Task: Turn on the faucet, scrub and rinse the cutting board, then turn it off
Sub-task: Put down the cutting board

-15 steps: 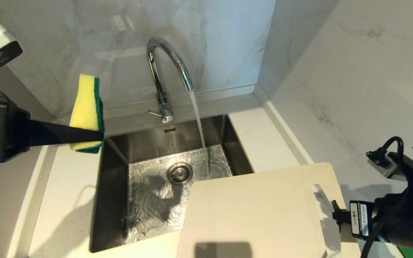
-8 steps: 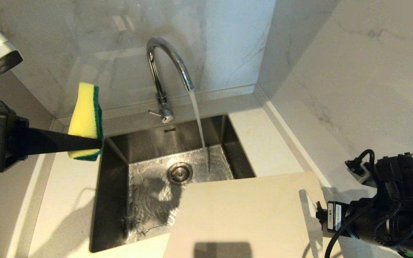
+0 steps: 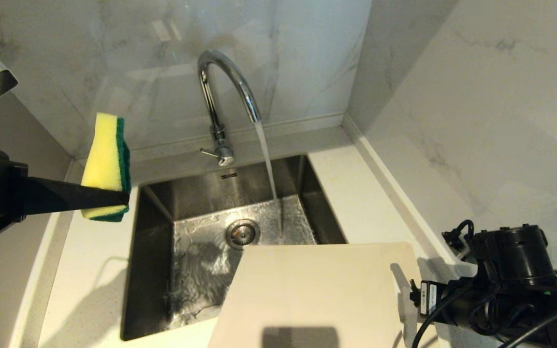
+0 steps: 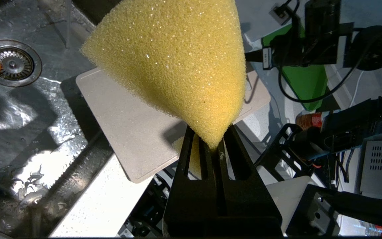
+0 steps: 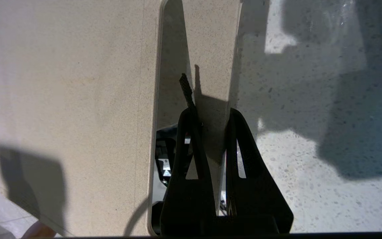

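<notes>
Both claws were clamped: the left claw [image 3: 114, 198] pinched a sponge [image 3: 104, 166] beside the running faucet [image 3: 225, 92], the right claw [image 5: 211, 109] gripped the cutting board [image 3: 307, 295].

I see a cream-white flat plastic cutting board [image 3: 307, 295] with faint speckles, a yellow-and-green foam sponge [image 3: 104, 164], a shiny chrome gooseneck faucet [image 3: 223, 92], a grey steel sink [image 3: 153, 251], white speckled countertop [image 3: 360, 193], grey-veined marble wall [image 3: 452, 87], and black gripper fingers [image 5: 207, 159].
</notes>
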Motion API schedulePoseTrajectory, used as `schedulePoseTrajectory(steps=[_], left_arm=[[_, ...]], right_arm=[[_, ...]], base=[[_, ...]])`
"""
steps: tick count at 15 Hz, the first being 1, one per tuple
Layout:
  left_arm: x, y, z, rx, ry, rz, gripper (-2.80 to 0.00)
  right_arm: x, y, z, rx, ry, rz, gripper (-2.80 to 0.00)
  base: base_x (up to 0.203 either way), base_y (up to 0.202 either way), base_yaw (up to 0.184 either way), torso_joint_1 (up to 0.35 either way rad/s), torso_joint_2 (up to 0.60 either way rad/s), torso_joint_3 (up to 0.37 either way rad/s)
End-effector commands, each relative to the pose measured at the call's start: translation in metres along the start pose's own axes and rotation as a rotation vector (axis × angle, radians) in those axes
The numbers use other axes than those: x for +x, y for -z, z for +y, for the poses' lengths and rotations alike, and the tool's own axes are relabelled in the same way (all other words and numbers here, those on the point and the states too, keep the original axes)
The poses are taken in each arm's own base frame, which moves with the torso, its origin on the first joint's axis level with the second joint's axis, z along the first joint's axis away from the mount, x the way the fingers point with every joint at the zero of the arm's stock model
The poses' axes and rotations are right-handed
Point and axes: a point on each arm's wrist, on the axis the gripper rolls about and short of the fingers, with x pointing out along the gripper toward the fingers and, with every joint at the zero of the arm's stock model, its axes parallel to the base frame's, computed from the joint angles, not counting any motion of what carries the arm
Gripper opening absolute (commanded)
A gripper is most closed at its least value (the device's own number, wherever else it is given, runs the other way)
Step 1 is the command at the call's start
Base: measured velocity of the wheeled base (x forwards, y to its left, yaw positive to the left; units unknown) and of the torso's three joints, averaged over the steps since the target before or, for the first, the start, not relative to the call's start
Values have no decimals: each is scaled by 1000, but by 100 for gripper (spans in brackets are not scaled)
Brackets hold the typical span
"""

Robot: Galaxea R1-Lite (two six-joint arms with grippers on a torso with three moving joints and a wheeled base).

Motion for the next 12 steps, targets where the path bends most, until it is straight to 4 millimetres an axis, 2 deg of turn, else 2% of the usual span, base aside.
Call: schedulePoseTrajectory(steps=[1,7,12], left_arm=[[-3,4,-1,-1,1,5,-280],[-7,18,0,-6,2,17,-280],[-8,20,-1,-4,3,10,-280]], right_arm=[[20,7,-4,7,11,35,-280],[59,3,-7,9,6,-17,-280],[74,1,-20,45,32,-40,-280]], base=[[0,0,0,0,0,0],[0,0,0,0,0,0],[0,0,0,0,0,0]])
